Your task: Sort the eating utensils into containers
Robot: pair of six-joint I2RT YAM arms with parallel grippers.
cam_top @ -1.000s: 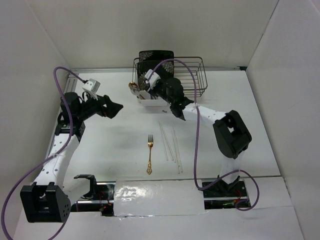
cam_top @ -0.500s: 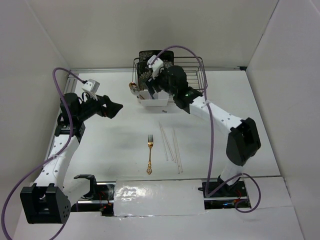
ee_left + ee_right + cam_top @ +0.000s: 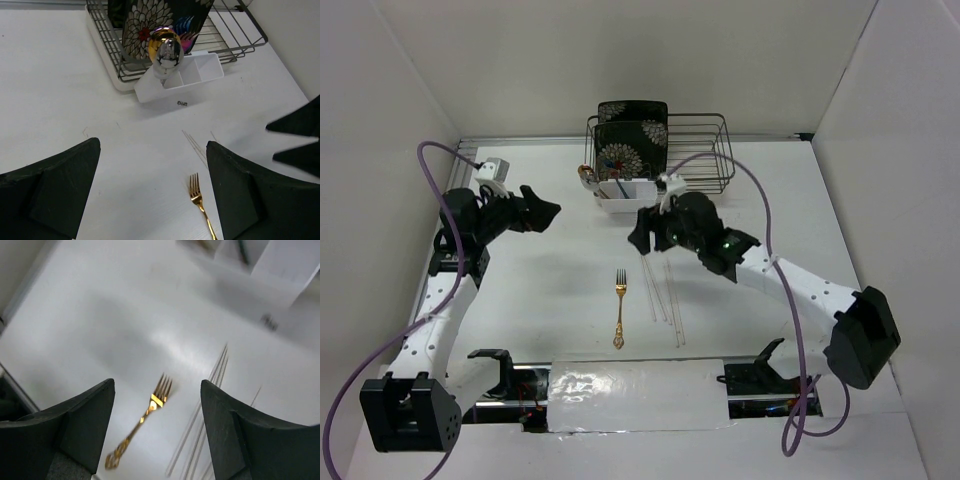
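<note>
Fork (image 3: 619,305) in gold lies near the wide-open, empty right end effector (image 3: 638,238), untouched.

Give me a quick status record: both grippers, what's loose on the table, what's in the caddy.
left gripper: open, empty, raised over left side of table
right gripper: open, empty, near the far ends of the chopsticks
gold fork: flat on table, tines pointing away from the arms
chopsticks: loose on table, right of the fork
white caddy: in front of wire rack, gold spoon standing inside
</note>
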